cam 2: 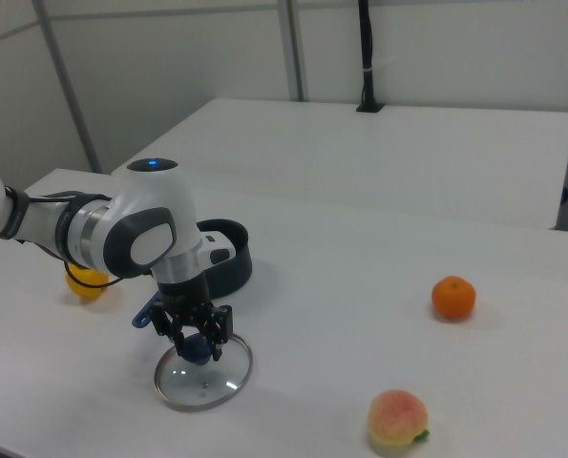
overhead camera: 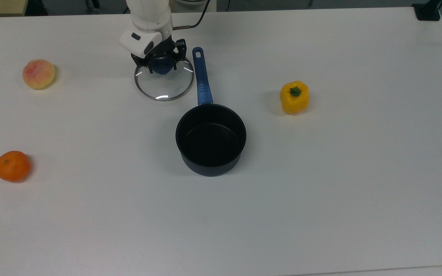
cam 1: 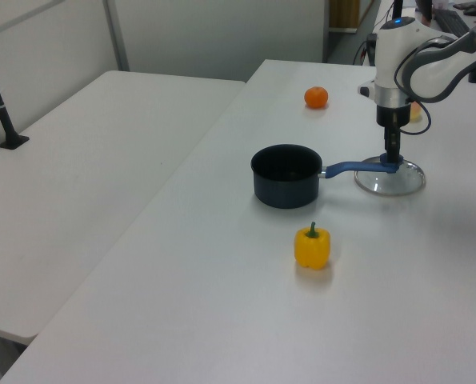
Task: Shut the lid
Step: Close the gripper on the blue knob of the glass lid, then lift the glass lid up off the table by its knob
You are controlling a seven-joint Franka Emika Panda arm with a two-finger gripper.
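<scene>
- Gripper (overhead camera: 162, 63): positioned straight down over the lid's blue knob (overhead camera: 161, 67). In the top view the two fingers sit on either side of the knob, narrowed in against it; in the right view the gripper (cam 2: 199, 342) likewise brackets the knob. The pads are in contact with the knob.
- Lid (overhead camera: 164, 85): lies flat on the white table (overhead camera: 320, 191), glass side up with steel rim around it, just beside the pan handle, on the top view's left of it. It is well apart from the pan's mouth. In the left view the lid (cam 1: 391, 180) sits beyond the handle tip; in the right view the lid (cam 2: 203, 378) rests in front of the pan.
- Pan (overhead camera: 210, 139): dark, upright, uncovered, nothing seen inside. Its blue handle (overhead camera: 202, 78) points toward the top view's upper edge, ending near the gripper. Also seen in the left view (cam 1: 286, 174) and, partly behind the arm, in the right view (cam 2: 234, 258).
- Yellow pepper (overhead camera: 294, 97): stands on the top view's right of the pan, apart from it.
- Peach (overhead camera: 38, 73): near the top view's left edge, level with the lid.
- Orange (overhead camera: 12, 166): lower on the top view's left, well apart from all else.
- Arm (cam 2: 121, 229): white, reaches in from the right view's left and bends down to the lid.
</scene>
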